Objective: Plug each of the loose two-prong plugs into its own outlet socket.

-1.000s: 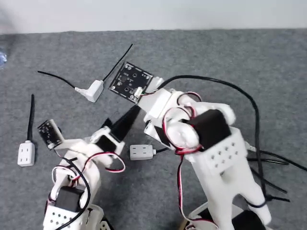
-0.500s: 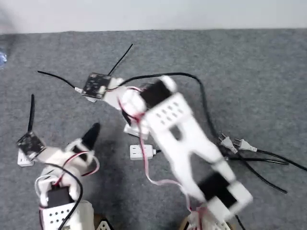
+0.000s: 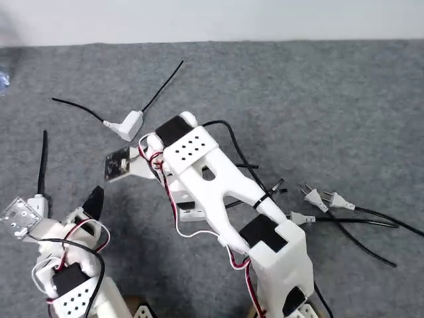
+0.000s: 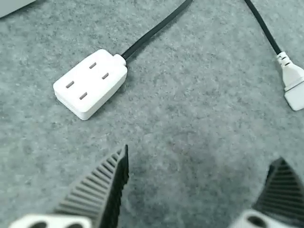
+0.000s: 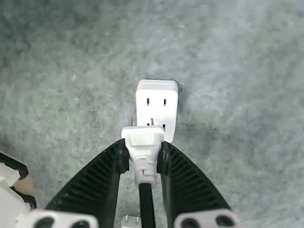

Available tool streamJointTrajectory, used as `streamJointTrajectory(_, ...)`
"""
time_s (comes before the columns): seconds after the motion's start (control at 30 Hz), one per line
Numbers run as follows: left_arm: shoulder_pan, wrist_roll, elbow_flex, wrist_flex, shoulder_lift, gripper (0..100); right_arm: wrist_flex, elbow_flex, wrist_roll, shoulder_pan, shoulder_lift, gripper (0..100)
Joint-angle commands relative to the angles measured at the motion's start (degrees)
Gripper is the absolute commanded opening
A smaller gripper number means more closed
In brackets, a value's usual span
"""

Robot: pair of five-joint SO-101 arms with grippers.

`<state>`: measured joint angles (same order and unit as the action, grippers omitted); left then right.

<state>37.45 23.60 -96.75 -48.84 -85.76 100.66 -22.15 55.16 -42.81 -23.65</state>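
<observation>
carpet [image 5: 237, 71]: matt fuzzy felt | plug [image 5: 142, 140], outlet socket [image 5: 156, 102]: smooth white plastic | right hand [image 5: 142, 153]: ribbed black plastic

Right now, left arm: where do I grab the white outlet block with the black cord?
I'd take the outlet block across its two long side walls, from above: it lies flat, slots up, cord leaving one short end. The left gripper is open.

Place: a robotics lab bench is indicated, not a home.
Surface: a grey felt mat [image 3: 344, 99] is spread over the whole table.
Backdrop: a plain pale wall [image 3: 212, 20] is seen just beyond the mat's far edge.
Rig: a white printed right arm [image 3: 218, 192] and left arm [image 3: 73, 278], with bare servo wiring [image 3: 152, 160], are mounted at the mat's near edge.
Props: loose plugs [image 3: 310, 194] and outlet sockets [image 4: 90, 83] are laid out on the mat.
</observation>
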Motion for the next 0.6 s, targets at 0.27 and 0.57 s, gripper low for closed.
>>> streamJointTrajectory(0.27, -1.41, -0.79, 0.22, 1.32, -0.44, 42, -7.96, 8.09, 1.67, 1.19, 4.44, 0.9)
streamJointTrajectory(0.57, -1.41, -0.79, 0.22, 1.32, -0.44, 42, -8.22, 6.07, 1.76, 1.36, 8.13, 0.9)
